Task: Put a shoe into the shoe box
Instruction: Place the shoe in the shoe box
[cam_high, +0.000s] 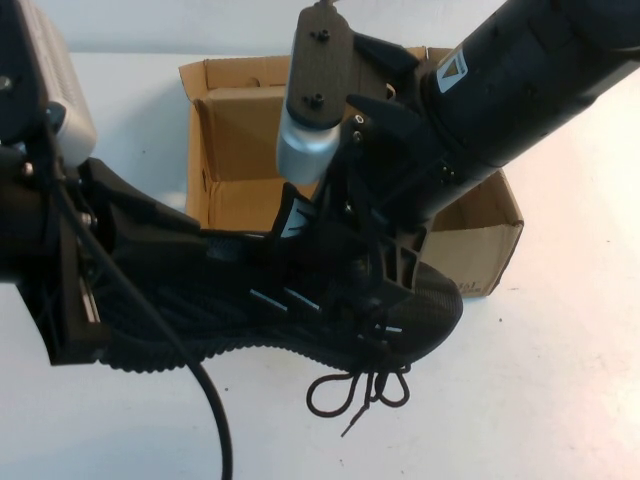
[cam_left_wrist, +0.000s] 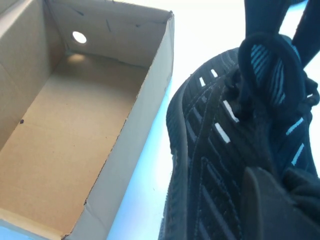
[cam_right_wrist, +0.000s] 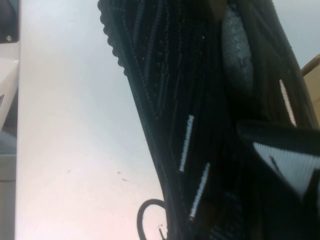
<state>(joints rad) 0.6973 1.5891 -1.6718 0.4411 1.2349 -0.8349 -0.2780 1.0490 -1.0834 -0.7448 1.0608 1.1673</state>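
The black knit shoe (cam_high: 300, 300) is held lengthwise in the air just in front of the open brown shoe box (cam_high: 480, 225), toe to the right, with its laces (cam_high: 360, 390) hanging loose. My left gripper (cam_high: 130, 240) is at the heel end, shut on the shoe's collar; one of its fingers (cam_left_wrist: 265, 200) presses on the knit. My right gripper (cam_high: 385, 270) comes down from the upper right onto the laced forefoot and is shut on the shoe. The left wrist view shows the shoe (cam_left_wrist: 210, 150) beside the box's empty inside (cam_left_wrist: 60, 145). The right wrist view shows the shoe's side and ribbed sole (cam_right_wrist: 175, 75).
The white table (cam_high: 520, 400) spreads in front and to the right of the shoe. A black cable (cam_high: 215, 420) runs from the left arm across the near table. The box's flaps (cam_high: 230, 70) stand open at the back, with a round hole (cam_left_wrist: 79, 37) in its side wall.
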